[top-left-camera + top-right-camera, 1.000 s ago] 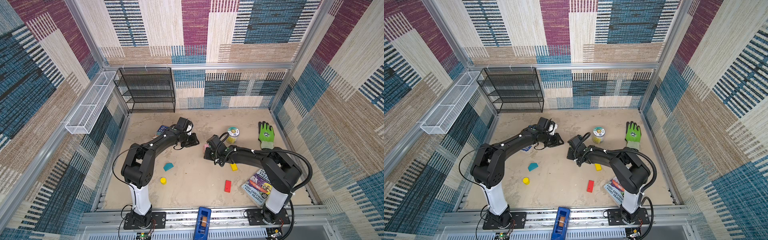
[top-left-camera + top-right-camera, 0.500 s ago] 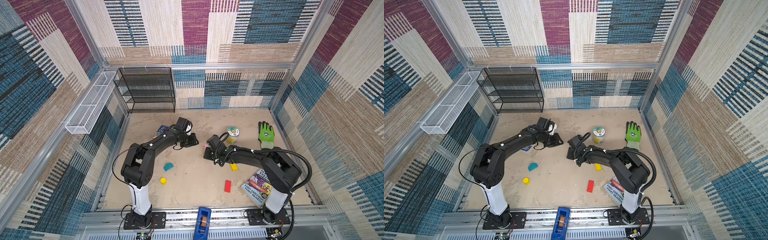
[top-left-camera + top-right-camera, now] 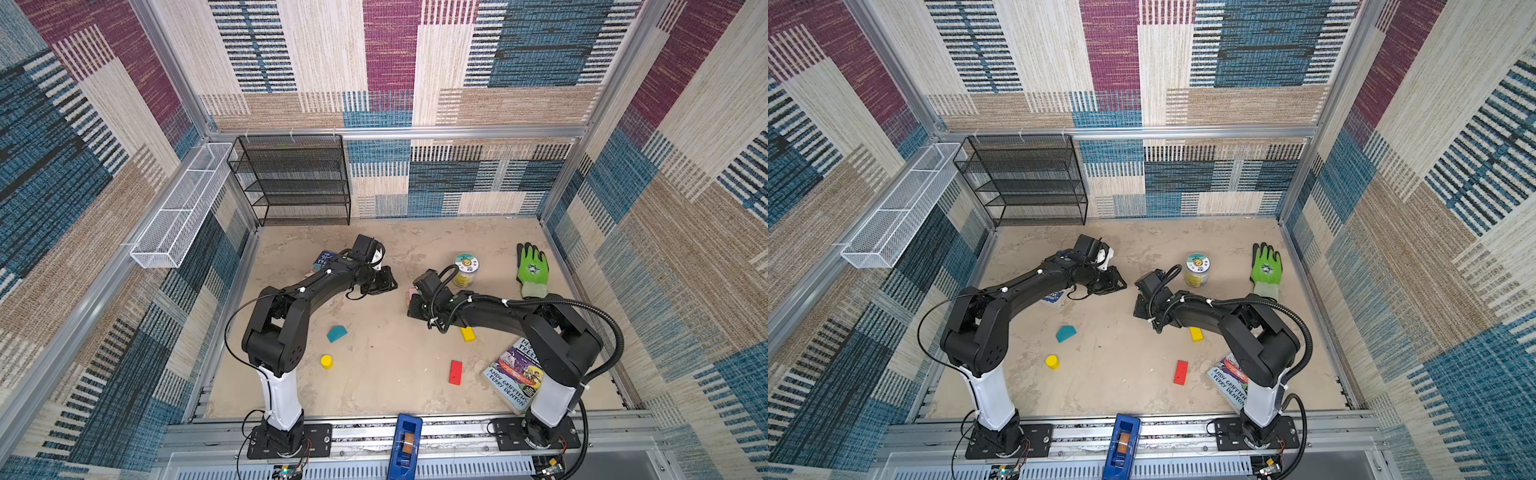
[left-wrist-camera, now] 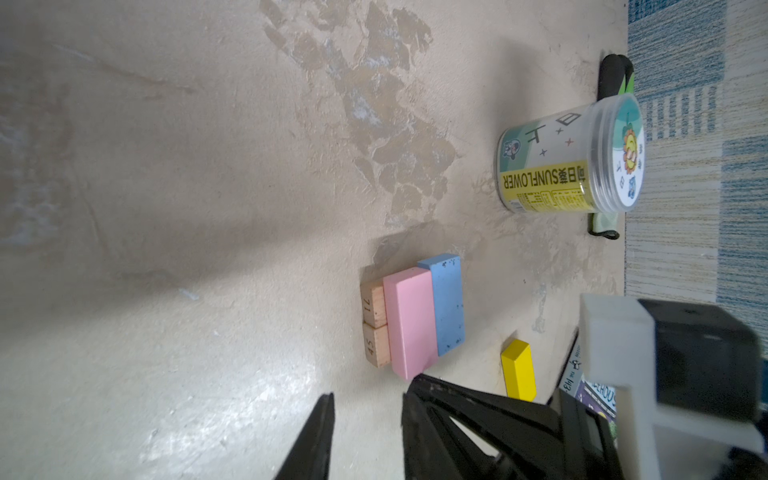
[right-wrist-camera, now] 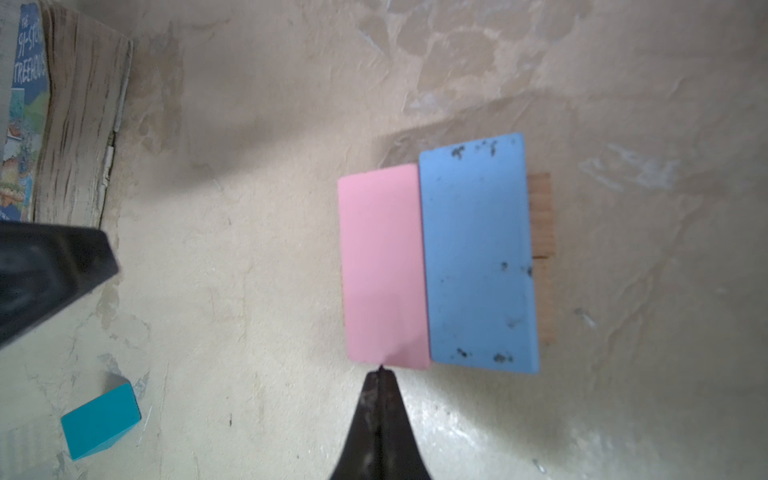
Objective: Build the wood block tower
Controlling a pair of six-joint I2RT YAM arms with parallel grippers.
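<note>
A pink slab [image 5: 382, 266] and a light blue slab [image 5: 478, 253] lie side by side across two numbered wood blocks [image 4: 374, 324]; this low tower is mostly hidden under my right arm in both top views. My right gripper [image 5: 380, 372] is shut, its tip touching the pink slab's end. My left gripper [image 4: 368, 415] stands open a short way off, with only floor between its fingers. Loose on the floor lie a teal house-shaped piece [image 3: 336, 333], a yellow cylinder [image 3: 327, 361], a yellow block [image 3: 468, 333] and a red block [image 3: 456, 372].
A sunflower jar [image 3: 466, 270] and a green glove [image 3: 532, 270] sit behind the right arm. One paperback [image 3: 515, 380] lies front right, another [image 3: 326, 259] under the left arm. A black mesh rack [image 3: 299, 183] and a white wire basket [image 3: 178, 208] stand at the back left.
</note>
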